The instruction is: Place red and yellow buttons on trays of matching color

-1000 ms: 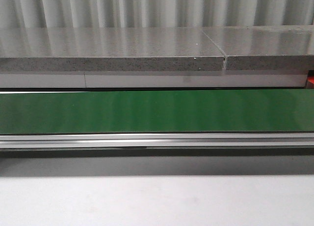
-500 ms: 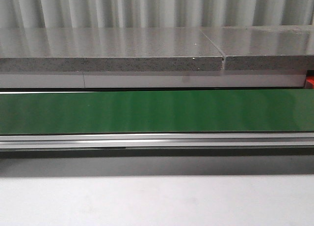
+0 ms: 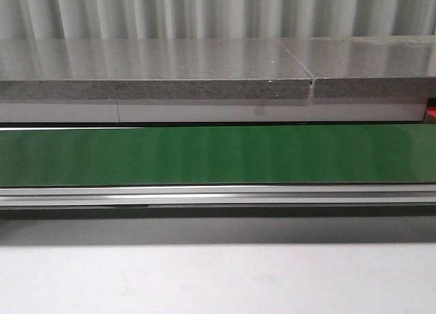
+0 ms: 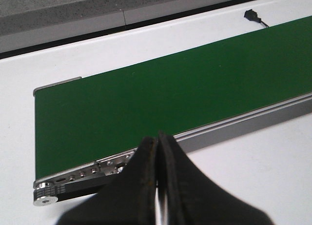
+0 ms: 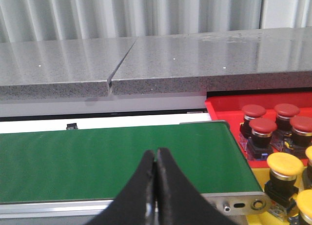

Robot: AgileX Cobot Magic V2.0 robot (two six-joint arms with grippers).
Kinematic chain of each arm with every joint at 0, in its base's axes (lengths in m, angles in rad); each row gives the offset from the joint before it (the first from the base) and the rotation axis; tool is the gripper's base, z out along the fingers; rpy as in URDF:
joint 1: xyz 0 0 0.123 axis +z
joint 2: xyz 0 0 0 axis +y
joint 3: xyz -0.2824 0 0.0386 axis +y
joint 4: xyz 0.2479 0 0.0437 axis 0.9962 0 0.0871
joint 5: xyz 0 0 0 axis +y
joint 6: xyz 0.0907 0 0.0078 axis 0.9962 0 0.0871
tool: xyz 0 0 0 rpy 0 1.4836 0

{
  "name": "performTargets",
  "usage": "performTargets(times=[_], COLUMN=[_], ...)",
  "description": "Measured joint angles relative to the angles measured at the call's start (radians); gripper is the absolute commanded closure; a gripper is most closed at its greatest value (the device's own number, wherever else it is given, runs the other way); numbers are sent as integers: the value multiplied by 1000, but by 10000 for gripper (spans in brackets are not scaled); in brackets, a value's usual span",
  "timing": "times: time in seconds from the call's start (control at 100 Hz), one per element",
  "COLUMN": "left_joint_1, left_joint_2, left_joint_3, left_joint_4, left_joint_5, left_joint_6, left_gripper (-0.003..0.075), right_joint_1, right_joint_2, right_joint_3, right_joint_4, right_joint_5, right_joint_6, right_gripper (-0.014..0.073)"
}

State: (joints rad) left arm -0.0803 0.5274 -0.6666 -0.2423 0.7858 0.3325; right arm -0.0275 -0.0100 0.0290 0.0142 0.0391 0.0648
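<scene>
Red buttons (image 5: 265, 126) sit in the red tray (image 5: 222, 108), yellow buttons (image 5: 285, 164) beside; green belt (image 3: 218, 154) bare, both claws (image 4: 157, 146) (image 5: 155, 159) clenched empty.

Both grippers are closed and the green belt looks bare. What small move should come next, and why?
Probably wait with both arms above the green conveyor belt, which carries no button. The left gripper and right gripper are shut and hold nothing; red buttons already sit on the red tray.

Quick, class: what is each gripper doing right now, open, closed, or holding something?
Left gripper: closed, holding nothing.
Right gripper: closed, holding nothing.
</scene>
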Motion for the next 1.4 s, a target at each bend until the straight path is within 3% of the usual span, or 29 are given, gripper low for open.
performTargets(times=[1.19,1.4], left_joint_1=[0,0], left_joint_2=[-14,-70], left_joint_3=[0,93], left_joint_4=[21,133], left_joint_5=[0,-190], left_joint_6=[0,-145], left_gripper=[741,741], right_joint_1=[0,0], right_joint_2=[0,0], right_joint_3=[0,0], right_joint_4=[0,0], right_joint_5=[0,0], right_joint_6=[0,0], right_gripper=[694,694])
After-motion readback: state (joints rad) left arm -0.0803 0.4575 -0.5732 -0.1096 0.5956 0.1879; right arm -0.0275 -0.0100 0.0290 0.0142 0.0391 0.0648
